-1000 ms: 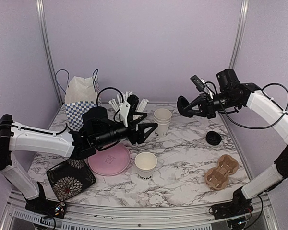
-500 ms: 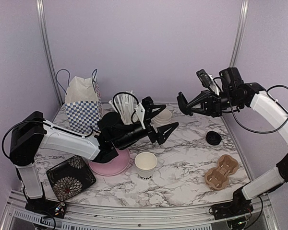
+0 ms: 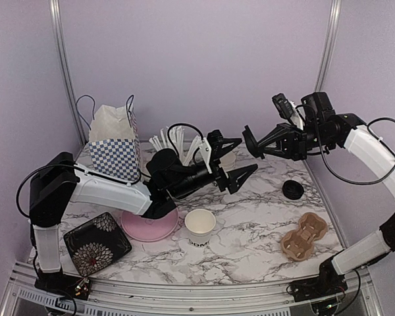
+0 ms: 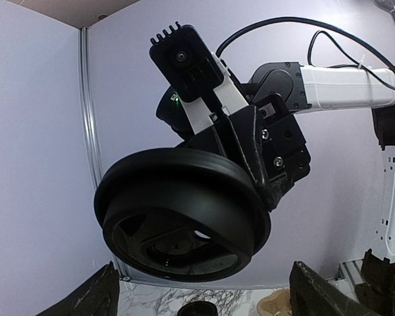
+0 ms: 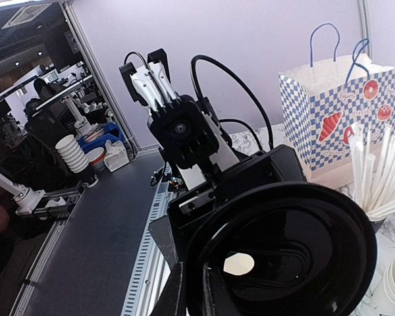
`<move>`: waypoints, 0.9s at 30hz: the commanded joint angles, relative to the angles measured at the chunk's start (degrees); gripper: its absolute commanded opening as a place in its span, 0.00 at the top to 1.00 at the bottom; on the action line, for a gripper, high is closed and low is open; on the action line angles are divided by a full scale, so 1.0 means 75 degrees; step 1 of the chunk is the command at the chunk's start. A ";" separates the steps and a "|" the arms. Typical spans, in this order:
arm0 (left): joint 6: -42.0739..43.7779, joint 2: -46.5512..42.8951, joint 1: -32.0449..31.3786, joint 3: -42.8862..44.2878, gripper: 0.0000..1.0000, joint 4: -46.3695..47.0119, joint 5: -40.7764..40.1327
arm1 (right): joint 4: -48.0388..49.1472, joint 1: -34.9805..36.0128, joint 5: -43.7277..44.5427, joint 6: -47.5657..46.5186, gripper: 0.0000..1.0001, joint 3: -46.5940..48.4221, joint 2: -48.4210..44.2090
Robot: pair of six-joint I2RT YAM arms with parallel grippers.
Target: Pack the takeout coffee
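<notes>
From above, the left gripper (image 3: 247, 155) hangs over the middle of the marble table (image 3: 250, 210) with its jaws spread wide and nothing between them. Just right of it, the right gripper (image 3: 259, 143) is clamped on the edge of a black lid (image 3: 251, 142), held in the air and facing the left gripper. An open white cup (image 3: 200, 225) stands near the middle of the table, beside a pink plate (image 3: 150, 225). A second lid (image 3: 291, 189) lies on the right, with a cardboard cup carrier (image 3: 305, 234) nearer than it. A checkered paper bag (image 3: 112, 150) and a black cup of white sticks (image 3: 168, 146) stand at the far left.

The left wrist view looks up at the outer top side of the held lid, with the right gripper's fingers pinching its rim. The left gripper's own fingertips (image 4: 104, 296) sit far apart at the bottom corners.

In the right wrist view the held lid fills the near foreground. The left gripper faces the camera behind it, with the bag and sticks to the right.
</notes>
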 commanded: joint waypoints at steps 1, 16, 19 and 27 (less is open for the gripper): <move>0.0257 0.0215 -0.0036 0.0332 0.10 0.0175 0.0111 | -0.0067 0.0117 -0.0248 -0.0021 0.93 0.0018 -0.0107; 0.0658 0.0345 -0.0027 0.0558 0.08 0.0141 -0.0264 | -0.0143 0.0182 -0.0180 -0.0073 0.92 -0.0076 -0.0040; 0.0671 0.0359 -0.0027 0.0583 0.09 0.0144 -0.0276 | -0.0150 0.0196 -0.0145 -0.0087 0.92 -0.0075 -0.0027; 0.0636 0.0300 -0.0026 0.0569 0.18 0.0132 -0.0206 | -0.0113 0.0196 -0.0001 -0.0075 0.91 -0.0087 0.0001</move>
